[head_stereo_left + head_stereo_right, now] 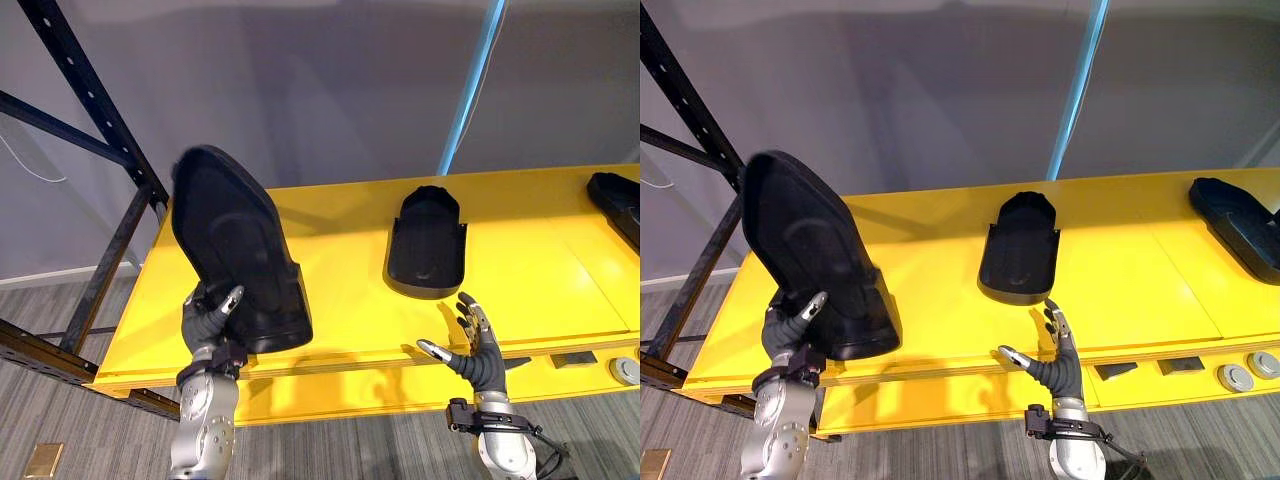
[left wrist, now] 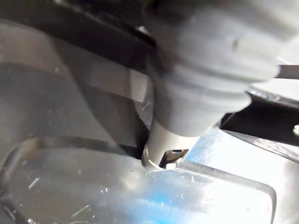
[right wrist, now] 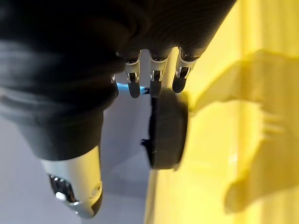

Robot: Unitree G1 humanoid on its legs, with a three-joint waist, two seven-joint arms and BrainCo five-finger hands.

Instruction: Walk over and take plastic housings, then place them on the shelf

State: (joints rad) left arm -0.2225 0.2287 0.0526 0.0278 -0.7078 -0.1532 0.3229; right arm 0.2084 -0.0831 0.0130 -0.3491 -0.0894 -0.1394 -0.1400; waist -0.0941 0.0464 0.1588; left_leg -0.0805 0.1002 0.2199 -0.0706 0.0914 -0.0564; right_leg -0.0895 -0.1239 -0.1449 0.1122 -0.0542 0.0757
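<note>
Left hand clamps the lower end of a black plastic housing, which tilts up above it at the yellow shelf front edge. Right hand is spread and empty, with a second housing just beyond. Likely stiff, light, slick: grip the rim.

A slim light-blue upright pole rises at one o'clock against the grey wall, two round grey discs lie at four o'clock, and a square brass floor plate sits at seven o'clock.
</note>
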